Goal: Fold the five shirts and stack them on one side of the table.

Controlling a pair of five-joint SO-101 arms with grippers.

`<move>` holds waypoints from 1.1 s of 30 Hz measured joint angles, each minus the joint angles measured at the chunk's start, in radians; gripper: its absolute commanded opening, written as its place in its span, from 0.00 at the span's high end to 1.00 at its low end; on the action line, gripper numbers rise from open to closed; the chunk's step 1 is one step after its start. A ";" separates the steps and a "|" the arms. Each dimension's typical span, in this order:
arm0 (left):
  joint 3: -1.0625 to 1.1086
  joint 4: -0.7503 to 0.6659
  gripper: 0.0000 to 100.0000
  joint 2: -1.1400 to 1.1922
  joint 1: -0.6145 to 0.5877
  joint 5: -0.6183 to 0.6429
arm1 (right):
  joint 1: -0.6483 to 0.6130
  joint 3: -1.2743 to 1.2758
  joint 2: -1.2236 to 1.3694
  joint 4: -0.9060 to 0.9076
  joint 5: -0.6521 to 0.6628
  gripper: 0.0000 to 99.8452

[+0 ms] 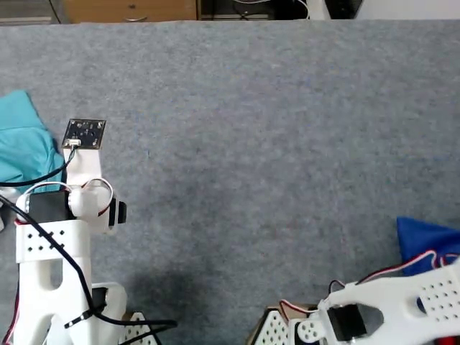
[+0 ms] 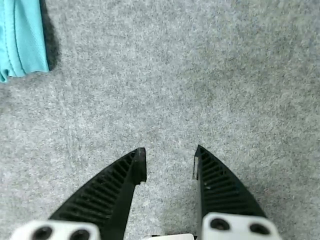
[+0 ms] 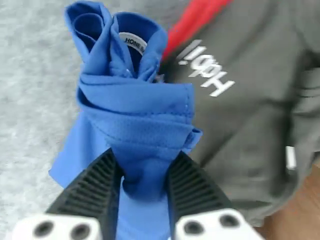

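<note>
Grey felt table (image 1: 273, 144) runs wide and bare through the middle, from the far edge by the wooden cabinet (image 1: 129, 8) down toward my two bases, with plenty of room between my arms. At the left edge lies the teal shirt (image 1: 25, 144), just beside my left arm (image 1: 65, 215). My left gripper (image 2: 170, 150) hangs over plain felt, jaws spread and grasping nothing, the teal hem well clear of the fingertips. At the right edge a corner of the blue shirt (image 1: 424, 241) pokes out by my right arm (image 1: 388, 309). The wrist camera gives the close detail: my right gripper (image 3: 145, 155) is clenched on the bunched blue shirt, collar and label turned up, right against a grey shirt (image 3: 240, 115) with a red shirt showing at its edge.
</note>
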 measured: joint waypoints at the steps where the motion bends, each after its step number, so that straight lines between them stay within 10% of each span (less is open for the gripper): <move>1: 0.000 0.000 0.83 0.000 0.000 0.000 | 0.018 0.000 0.000 -0.008 0.005 1.00; 33: 0.000 0.000 0.83 0.000 0.000 0.000 | 0.304 -0.086 0.008 -0.132 0.006 0.99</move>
